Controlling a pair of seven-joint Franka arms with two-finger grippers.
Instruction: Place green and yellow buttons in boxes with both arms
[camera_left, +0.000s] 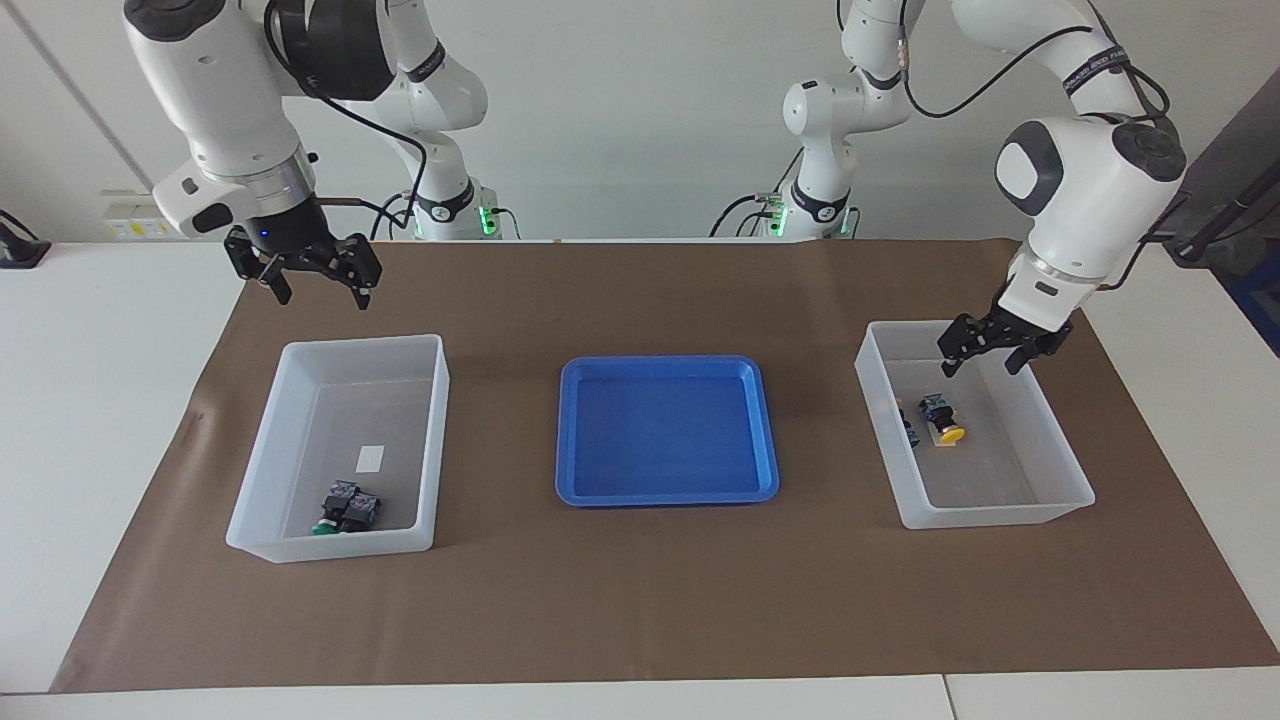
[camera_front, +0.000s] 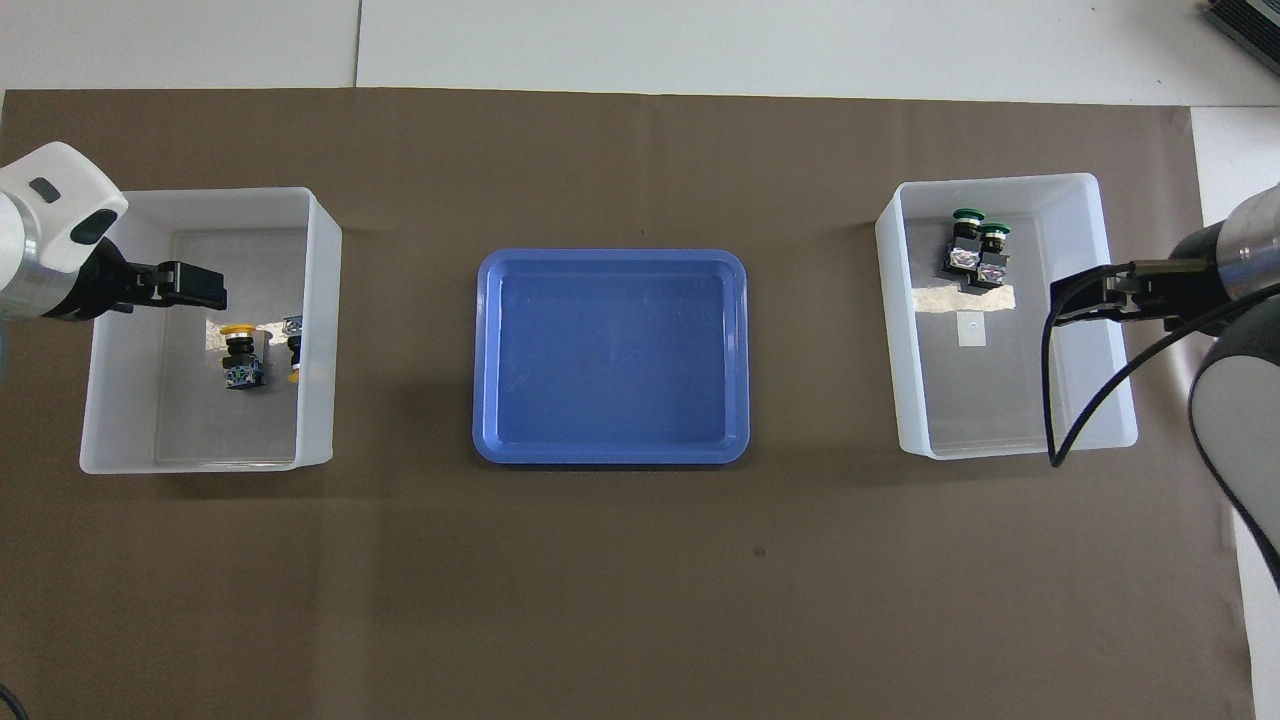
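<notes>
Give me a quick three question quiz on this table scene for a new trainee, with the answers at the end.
1. True or false: the blue tray holds a button.
2. Which colour are the caps of the buttons in the box at the right arm's end? A yellow, B green, C red.
3. Fill in: the left gripper is ___ and holds nothing, above the box with the yellow buttons.

Key: 1 false; 2 B, the green buttons; 3 open. The right gripper waits open too.

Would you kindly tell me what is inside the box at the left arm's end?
In the box: two yellow buttons, one against the wall toward the tray. The label underneath is only partly covered.
</notes>
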